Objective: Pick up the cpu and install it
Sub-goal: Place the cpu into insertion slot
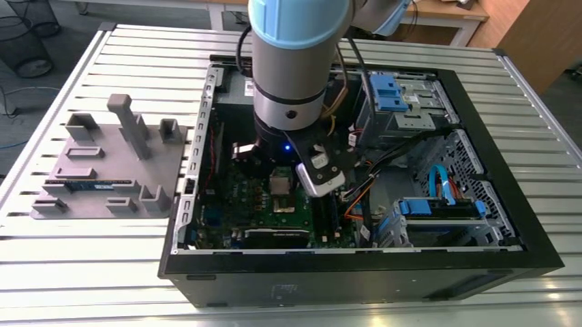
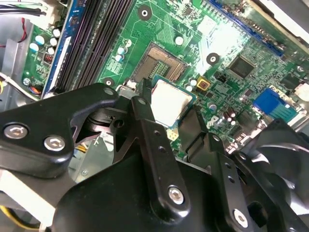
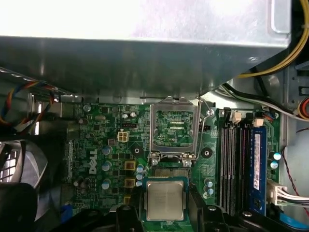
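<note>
The pincer [image 2: 170,111] is closed on the cpu [image 2: 168,99], its black fingers [image 2: 147,121] pressing two opposite edges so the silvery top faces up and the chip stays level with the board. In both wrist views the cpu hangs just above the motherboard [image 3: 96,159], beside the open socket [image 2: 161,63] rather than seated in it. The socket's hinged metal frame [image 3: 175,128] is folded back, seemingly to leave the contact field free for the chip. Beyond the socket run the memory slots [image 3: 231,164]. In the exterior view the arm reaches down into the open computer case [image 1: 364,272], which lies on the slatted worktop [image 1: 109,286]; a grey fixture tray [image 1: 100,170] sits well apart.
</note>
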Available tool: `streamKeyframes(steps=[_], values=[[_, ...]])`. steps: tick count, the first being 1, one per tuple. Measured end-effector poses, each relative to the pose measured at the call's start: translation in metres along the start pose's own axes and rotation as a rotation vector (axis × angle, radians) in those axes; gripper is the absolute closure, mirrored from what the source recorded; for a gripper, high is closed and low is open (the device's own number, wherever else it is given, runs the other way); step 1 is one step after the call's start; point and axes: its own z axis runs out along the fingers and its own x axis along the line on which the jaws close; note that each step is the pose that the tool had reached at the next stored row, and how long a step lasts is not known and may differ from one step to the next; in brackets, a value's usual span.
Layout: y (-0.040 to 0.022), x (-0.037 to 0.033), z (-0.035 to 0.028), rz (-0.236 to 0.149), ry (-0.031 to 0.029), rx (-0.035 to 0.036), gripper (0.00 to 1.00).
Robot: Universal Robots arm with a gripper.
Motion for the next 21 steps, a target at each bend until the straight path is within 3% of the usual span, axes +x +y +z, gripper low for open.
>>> streamKeyframes(steps=[12, 21], values=[[-0.0024, -0.0027, 0.0148, 0.0, 0.0014, 0.0002, 0.53], [-0.0024, -0.0028, 0.0163, 0.013, 0.001, 0.0001, 0.53]])
